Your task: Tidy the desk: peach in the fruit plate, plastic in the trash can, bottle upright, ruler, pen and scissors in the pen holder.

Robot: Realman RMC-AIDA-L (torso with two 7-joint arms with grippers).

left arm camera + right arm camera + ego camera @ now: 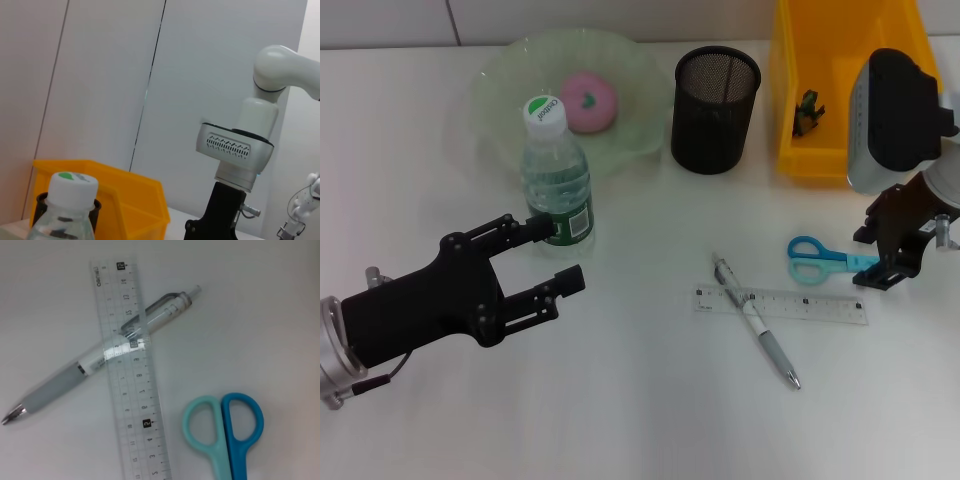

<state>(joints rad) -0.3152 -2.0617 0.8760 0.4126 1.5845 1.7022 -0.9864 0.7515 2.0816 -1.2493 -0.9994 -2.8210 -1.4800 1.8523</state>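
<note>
Tabletop (620,420): white, everything I see sits on it
Yellow bin (840,70): far right corner, a small dark scrap lies inside
Fruit plate (510,75): far edge, left of centre, holding the pink peach (588,100)
Pen holder (715,95): black mesh, far edge, between plate and bin
Left gripper (552,255): fingers released, spread just beside the bottle (557,180), which stands upright in front of the plate
Right gripper (895,255): right edge, over the scissors' tips; its fingers are open
Ruler (781,305): centre-right, crossing the pen (755,320)
Scissors (820,262): blue handles, just behind the ruler
</note>
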